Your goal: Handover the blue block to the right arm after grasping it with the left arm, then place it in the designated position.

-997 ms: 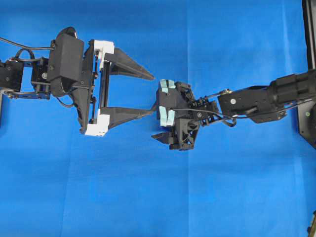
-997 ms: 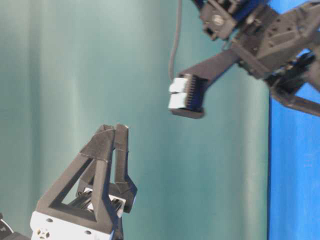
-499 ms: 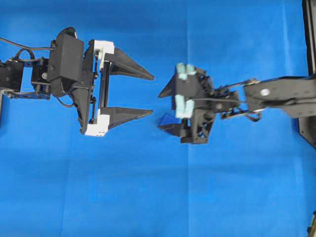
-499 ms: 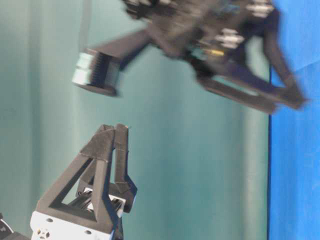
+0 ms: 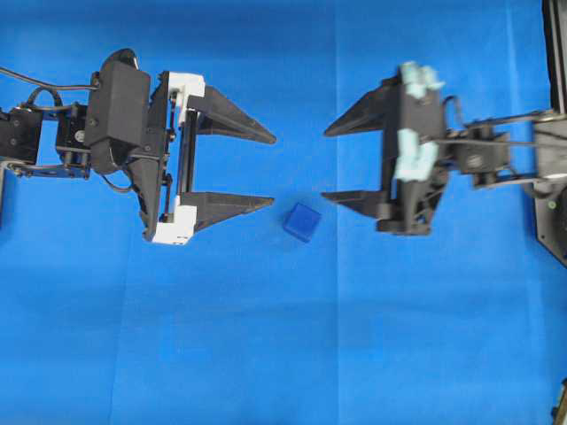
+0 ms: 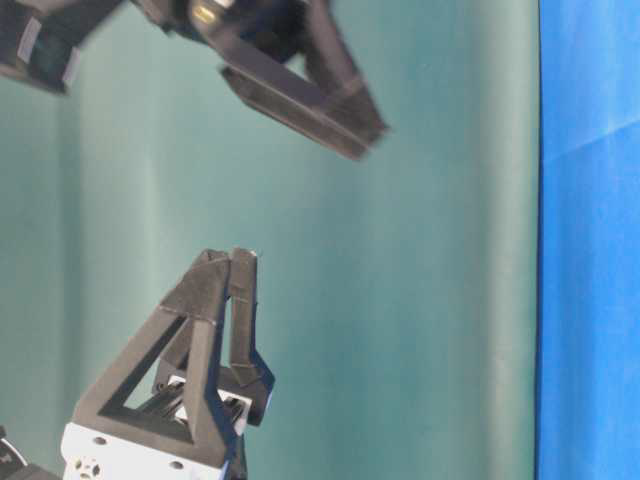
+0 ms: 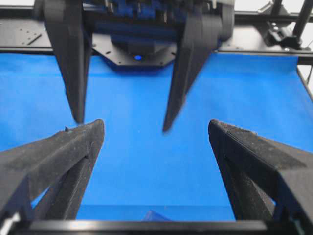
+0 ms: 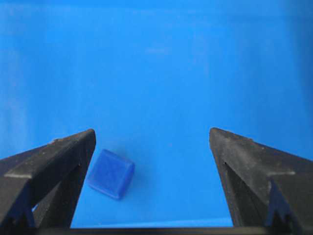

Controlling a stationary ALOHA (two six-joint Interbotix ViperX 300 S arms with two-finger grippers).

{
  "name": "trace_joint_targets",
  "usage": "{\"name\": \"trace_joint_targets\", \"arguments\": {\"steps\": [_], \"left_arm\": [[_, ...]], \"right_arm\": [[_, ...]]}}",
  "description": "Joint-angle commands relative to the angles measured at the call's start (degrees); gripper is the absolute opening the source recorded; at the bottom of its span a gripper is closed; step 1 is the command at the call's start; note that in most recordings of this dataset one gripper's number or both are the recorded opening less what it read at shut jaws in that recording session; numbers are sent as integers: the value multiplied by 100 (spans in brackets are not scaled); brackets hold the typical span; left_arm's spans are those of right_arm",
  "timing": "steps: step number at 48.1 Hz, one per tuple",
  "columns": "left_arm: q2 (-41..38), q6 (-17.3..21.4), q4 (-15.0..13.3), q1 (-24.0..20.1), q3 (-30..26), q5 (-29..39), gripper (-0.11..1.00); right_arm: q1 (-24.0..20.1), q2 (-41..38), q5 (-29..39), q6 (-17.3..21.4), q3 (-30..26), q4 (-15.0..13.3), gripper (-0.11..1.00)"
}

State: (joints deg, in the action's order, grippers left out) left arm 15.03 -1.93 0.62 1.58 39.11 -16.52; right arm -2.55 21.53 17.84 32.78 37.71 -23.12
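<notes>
While both arms gape, blue block (image 5: 302,221) lies alone on cloth (image 5: 266,354).

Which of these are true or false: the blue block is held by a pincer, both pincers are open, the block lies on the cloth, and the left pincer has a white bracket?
1. The blue block is held by a pincer. False: it lies free, with nothing gripping it.
2. Both pincers are open. True: the left pincer and the right pincer both stand wide apart.
3. The block lies on the blue cloth. True.
4. The right pincer carries the white bracket. False: the bracket is on the left one.
</notes>
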Motion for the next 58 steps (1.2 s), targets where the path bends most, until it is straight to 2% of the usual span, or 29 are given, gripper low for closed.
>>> {"name": "trace_joint_targets", "arguments": {"steps": [1, 9, 27, 49, 58], "left_arm": [[114, 9, 18, 18, -132, -53, 92], [114, 9, 18, 18, -141, -53, 92], [114, 9, 18, 18, -149, -53, 92], [123, 0, 18, 18, -141, -53, 92], [132, 9, 18, 18, -149, -88, 92]], "right_arm": [[-9, 325, 79, 9, 0, -18, 91], [-9, 703, 70, 9, 193, -26, 91], [-9, 809, -281, 9, 272, -53, 91], [220, 1389, -2013, 9, 1134, -62, 91], [299, 1397, -2347, -9, 1310, -62, 91]]}}
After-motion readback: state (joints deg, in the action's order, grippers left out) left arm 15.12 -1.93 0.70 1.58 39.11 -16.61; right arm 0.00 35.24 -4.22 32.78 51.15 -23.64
